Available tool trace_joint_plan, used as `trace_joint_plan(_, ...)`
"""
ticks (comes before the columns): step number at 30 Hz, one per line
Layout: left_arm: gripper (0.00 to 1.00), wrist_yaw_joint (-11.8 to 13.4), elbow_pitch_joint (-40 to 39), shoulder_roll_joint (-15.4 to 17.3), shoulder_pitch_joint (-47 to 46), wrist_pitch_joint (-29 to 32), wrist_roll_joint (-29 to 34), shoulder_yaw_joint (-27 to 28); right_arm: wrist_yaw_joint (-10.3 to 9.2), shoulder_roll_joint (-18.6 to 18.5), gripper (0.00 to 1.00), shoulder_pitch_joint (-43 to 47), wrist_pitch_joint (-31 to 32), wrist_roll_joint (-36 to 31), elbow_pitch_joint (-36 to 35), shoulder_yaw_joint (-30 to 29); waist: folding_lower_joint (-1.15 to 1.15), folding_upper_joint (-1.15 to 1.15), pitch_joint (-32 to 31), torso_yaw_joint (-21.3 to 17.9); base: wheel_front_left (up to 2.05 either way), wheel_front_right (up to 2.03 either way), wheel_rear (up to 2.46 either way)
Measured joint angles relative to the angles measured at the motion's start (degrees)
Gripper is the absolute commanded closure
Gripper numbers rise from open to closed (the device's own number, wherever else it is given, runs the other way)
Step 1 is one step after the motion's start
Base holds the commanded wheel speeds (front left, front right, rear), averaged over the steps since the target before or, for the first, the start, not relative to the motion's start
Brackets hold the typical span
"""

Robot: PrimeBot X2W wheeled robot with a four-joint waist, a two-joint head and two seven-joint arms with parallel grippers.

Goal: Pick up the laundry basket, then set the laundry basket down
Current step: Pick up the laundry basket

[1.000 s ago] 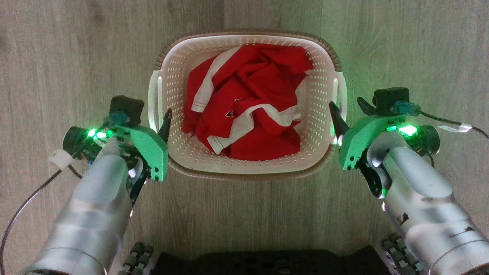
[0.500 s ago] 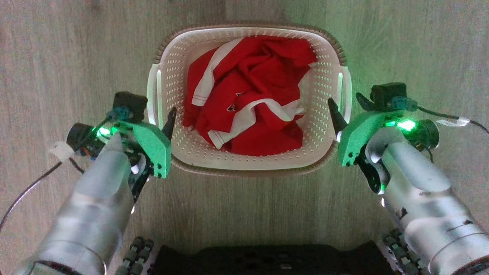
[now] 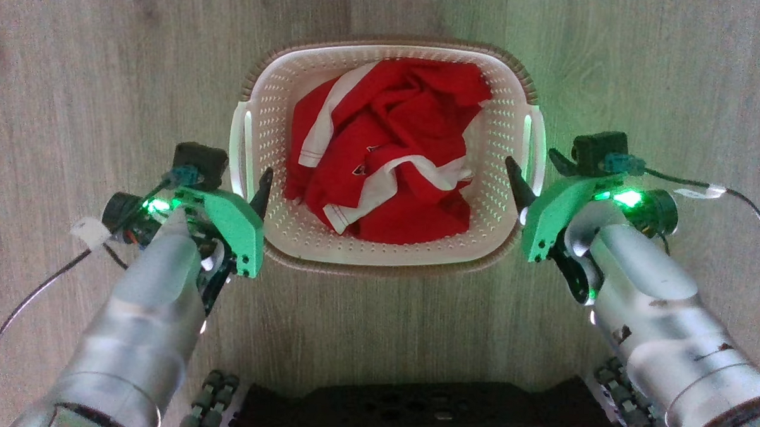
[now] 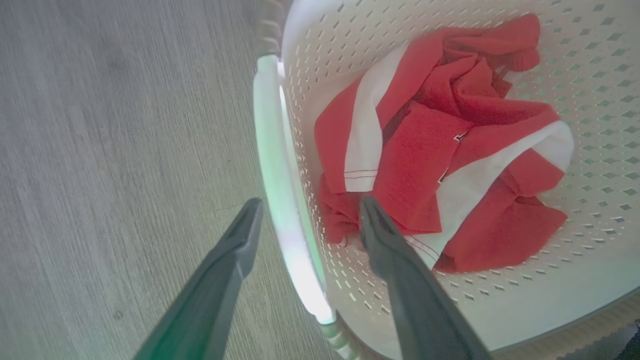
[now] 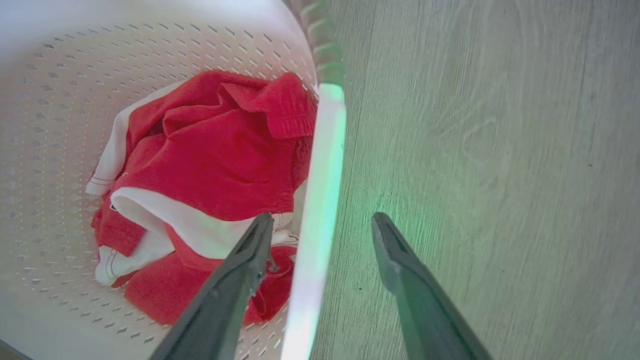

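- Left gripper [image 4: 310,202]: fingers spread wide, astride the basket's white left handle [image 4: 272,150]. One finger is outside over the floor and one is inside the wall, neither pressing on the loop.
- Right gripper [image 5: 322,217]: a mirror of the left, parted wide across the right handle [image 5: 325,150]. Its inner finger hangs above the clothing and its outer finger above bare boards, gripping nothing.
- The laundry basket [image 3: 275,116] lies square ahead of the robot, between the two arms, apparently resting on the wood-grain floor [image 3: 97,90]. Its long sides run from left to right, with one handle facing each claw.
- Inside, a crumpled red garment with white bands [image 3: 390,150] covers most of the bottom, close to both inner fingers.
- Step in hand, by the look of it: the pick-up, at the point of taking hold. Both claws are lined up on the handles, but nothing is clamped or lifted.
- The next move calls for both pairs of fingers to pinch shut on the loops together, then an even rise of both arms so the basket stays level. The inner fingers must catch plastic, not cloth.
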Motion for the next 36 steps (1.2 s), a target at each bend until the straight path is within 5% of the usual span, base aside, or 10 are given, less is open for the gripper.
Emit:
trace_joint_plan(16, 0.0, 0.0, 0.36, 0.48, -0.47, 0.0, -3.44, -3.35, 0.0, -0.02, 0.0, 0.61, 0.1, 0.97, -0.87, 0.94, 0.0, 0.0, 0.35, -0.21, 0.0, 0.0, 0.0)
trace_joint_plan(17, 0.08, 0.0, 0.43, 0.48, -0.58, 0.0, -3.66, -3.48, 0.0, -0.02, 0.12, 0.61, 0.14, 0.97, -0.88, 0.94, 0.0, 0.0, 0.34, -0.25, 0.0, 0.0, 0.0)
trace_joint_plan(18, 0.98, 0.0, 0.45, 0.48, -0.65, 0.0, -4.12, -3.69, 0.0, -0.02, 0.56, 0.61, 0.27, 0.99, -0.9, 0.96, 0.0, 0.0, 0.31, -0.29, 0.0, 0.0, 0.0)
trace_joint_plan(19, 1.0, 0.0, 0.46, 0.49, -0.71, 0.0, -4.48, -4.0, 0.0, -0.02, 1.0, 0.62, 0.27, 1.23, -0.97, 0.94, 0.0, 0.0, 0.28, -0.32, 0.0, 0.0, 0.0)
trace_joint_plan(36, 1.0, 0.01, 0.48, 0.91, -1.13, -0.09, -9.05, -8.66, 0.0, -0.05, 1.0, 0.38, 0.71, 1.72, 0.15, 0.59, 0.0, 0.0, 0.01, 0.12, 0.0, 0.0, 0.0)
